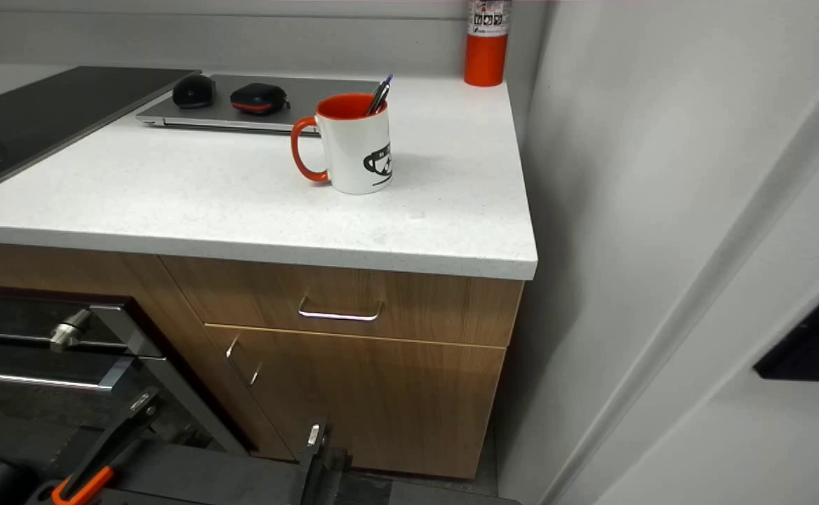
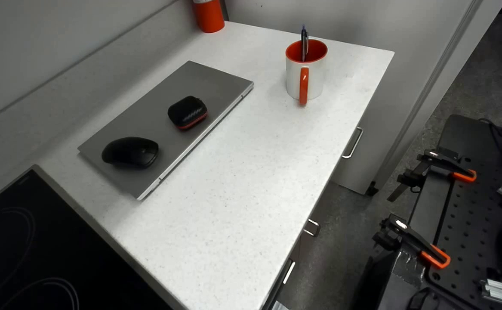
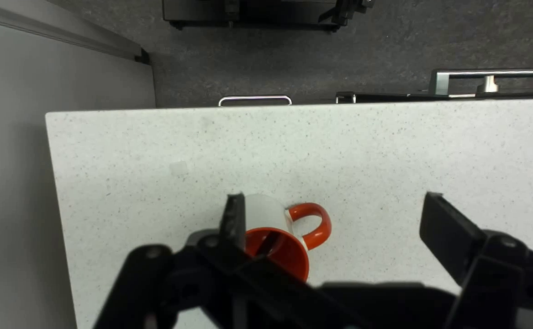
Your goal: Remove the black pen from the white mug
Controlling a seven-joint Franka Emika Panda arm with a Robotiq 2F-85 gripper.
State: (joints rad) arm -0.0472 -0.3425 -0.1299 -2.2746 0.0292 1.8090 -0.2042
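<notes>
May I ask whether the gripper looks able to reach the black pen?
Probably yes, after a sideways shift: the pen sticks up past the rim of the mug and the gripper is open, though in the wrist view one of its fingers partly covers the mug.

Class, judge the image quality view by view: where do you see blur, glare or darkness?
Wrist view: the gripper is blurred, the mug crisper; in an exterior view, glare whitens the drawer handle and soft shadow darkens the panel beside the counter; in an exterior view, the cooktop looks nearly black.
</notes>
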